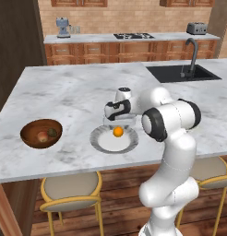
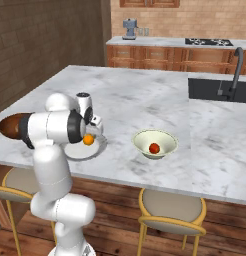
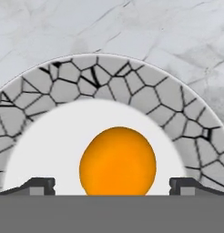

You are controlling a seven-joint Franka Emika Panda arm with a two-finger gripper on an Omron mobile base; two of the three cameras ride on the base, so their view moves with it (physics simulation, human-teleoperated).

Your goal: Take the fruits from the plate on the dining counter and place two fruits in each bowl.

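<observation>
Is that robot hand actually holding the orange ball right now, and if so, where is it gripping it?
No, nothing is held. The gripper is open, one fingertip on each side of the orange fruit, which lies on the plate.

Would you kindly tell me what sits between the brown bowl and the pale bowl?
The plate holding the orange fruit, as both base views together show.

A bright orange fruit (image 3: 117, 161) sits on the plate's (image 1: 100, 144) white centre. The brown bowl (image 1: 28, 138) holds a reddish-peach fruit (image 1: 42, 136) and a dark green fruit (image 1: 52, 132) — the pale bowl (image 2: 167, 147) holds one red fruit (image 2: 154, 148). All rest on the marble table (image 1: 69, 92).
</observation>
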